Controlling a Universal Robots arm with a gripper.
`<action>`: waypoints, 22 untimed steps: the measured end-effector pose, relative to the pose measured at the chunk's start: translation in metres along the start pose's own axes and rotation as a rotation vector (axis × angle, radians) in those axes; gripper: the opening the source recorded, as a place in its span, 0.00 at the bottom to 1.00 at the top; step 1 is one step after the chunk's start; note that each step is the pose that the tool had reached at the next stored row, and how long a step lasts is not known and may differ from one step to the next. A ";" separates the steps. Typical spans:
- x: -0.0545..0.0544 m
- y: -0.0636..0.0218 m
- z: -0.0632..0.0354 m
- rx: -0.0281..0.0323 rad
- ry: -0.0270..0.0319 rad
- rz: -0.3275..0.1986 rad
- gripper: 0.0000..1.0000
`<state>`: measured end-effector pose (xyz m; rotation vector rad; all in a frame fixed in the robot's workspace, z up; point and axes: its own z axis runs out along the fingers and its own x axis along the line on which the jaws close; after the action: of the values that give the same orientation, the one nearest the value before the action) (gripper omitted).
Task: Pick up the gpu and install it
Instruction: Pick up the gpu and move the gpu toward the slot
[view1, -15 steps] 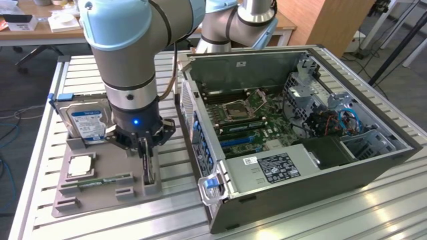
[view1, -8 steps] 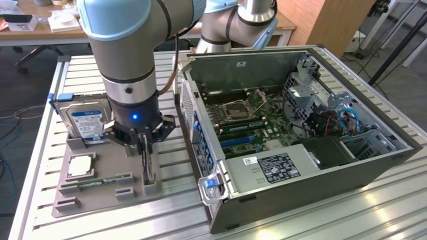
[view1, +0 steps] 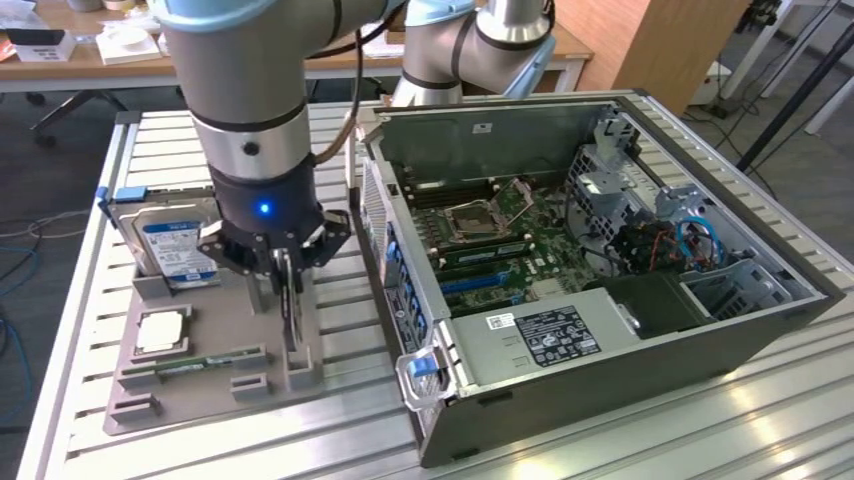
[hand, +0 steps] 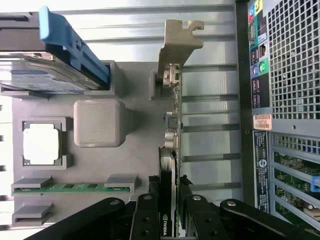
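One arm reaches straight down over a grey holder tray (view1: 200, 395) lying on the slatted table (view1: 747, 420), toward the exterior view's left of an open computer case (view1: 641, 370). Its end effector (view1: 284, 262) sits on the upper edge of the gpu (view1: 291, 315), which hangs lifted out of the tray's slots, just beside the case wall. A hard drive (view1: 171, 245) with a blue-white label stands upright in the tray farther to the exterior view's left. From the wrist, the gpu (hand: 170, 150) shows edge-on as a thin strip, with its silvery bracket (hand: 176, 42) at the far end. It hangs between the tray's grey block and the case's perforated rear panel (hand: 295, 75). The end effector (hand: 169, 217) is drawn narrow, its black fingers (hand: 148, 215) set against both faces of the card at the near end. A green memory stick (hand: 75, 187), a processor (hand: 42, 144) and the hard drive (hand: 40, 75) rest in their own tray pockets.
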<state>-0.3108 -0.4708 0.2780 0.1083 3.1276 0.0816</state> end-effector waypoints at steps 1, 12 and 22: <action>0.000 0.0002 -0.0043 -0.0001 0.0000 0.000 0.26; -0.001 0.0028 -0.0519 -0.0024 0.0001 0.000 0.26; -0.001 0.0048 -0.0918 -0.0048 -0.0002 0.000 0.26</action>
<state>-0.3106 -0.4708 0.3700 0.1085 3.1271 0.0891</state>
